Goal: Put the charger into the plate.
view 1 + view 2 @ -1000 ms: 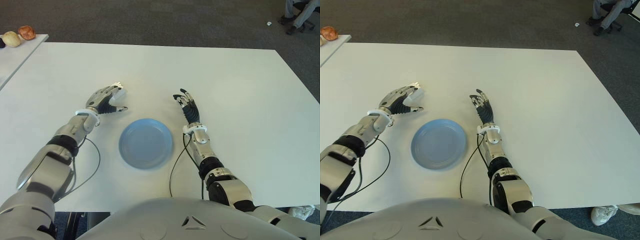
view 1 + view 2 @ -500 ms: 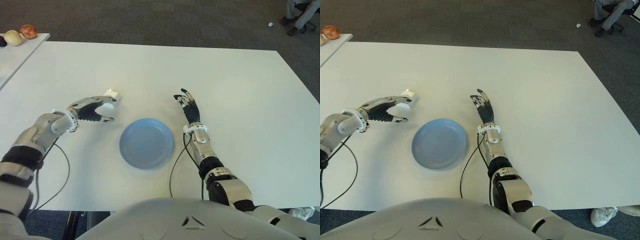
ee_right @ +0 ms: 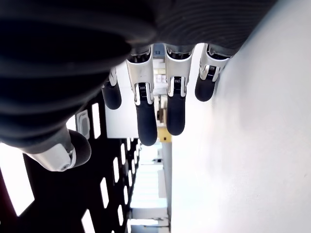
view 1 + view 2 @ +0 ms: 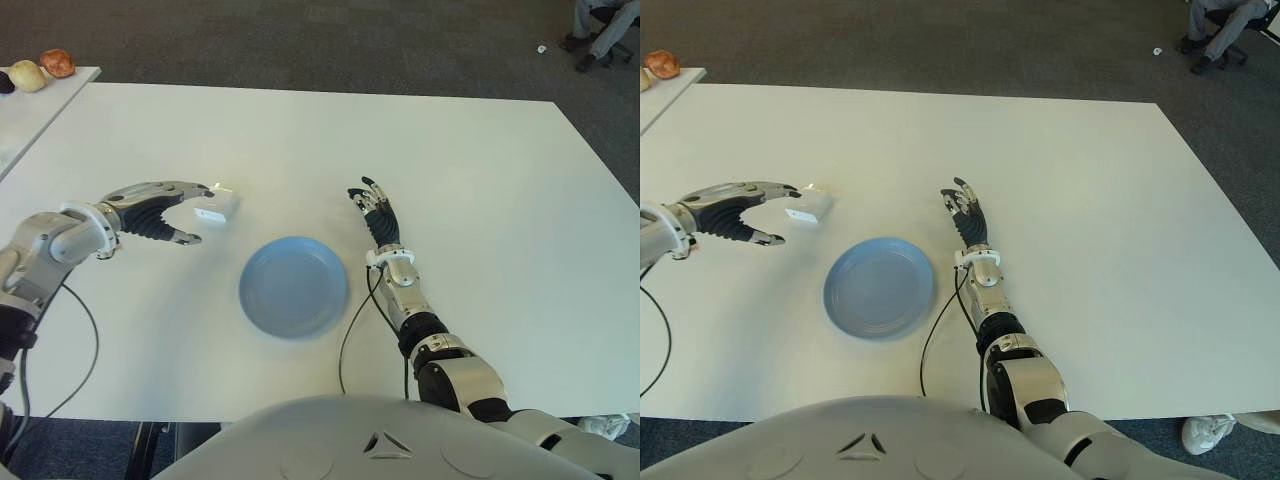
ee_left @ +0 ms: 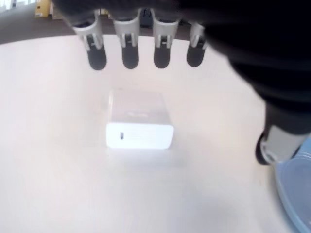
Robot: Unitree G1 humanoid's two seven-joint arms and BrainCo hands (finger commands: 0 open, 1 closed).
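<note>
The white charger (image 4: 216, 206) lies flat on the white table (image 4: 470, 180), just behind and to the left of the round blue plate (image 4: 293, 286). My left hand (image 4: 186, 211) hovers immediately left of the charger, fingers spread and holding nothing. In the left wrist view the charger (image 5: 139, 125) lies on the table beneath the fingertips (image 5: 130, 57), apart from them, with the plate's rim (image 5: 296, 190) at the edge. My right hand (image 4: 378, 215) shows to the right of the plate, fingers extended and relaxed, holding nothing.
A second table (image 4: 30, 110) at the far left carries a few round items (image 4: 40, 70). A seated person's legs (image 4: 600, 25) show at the far right on the dark carpet. Black cables (image 4: 355, 320) trail from both wrists to the table's near edge.
My left hand has drawn back to the left, away from the charger, which now lies on the table beside the plate. The right hand has not moved.
</note>
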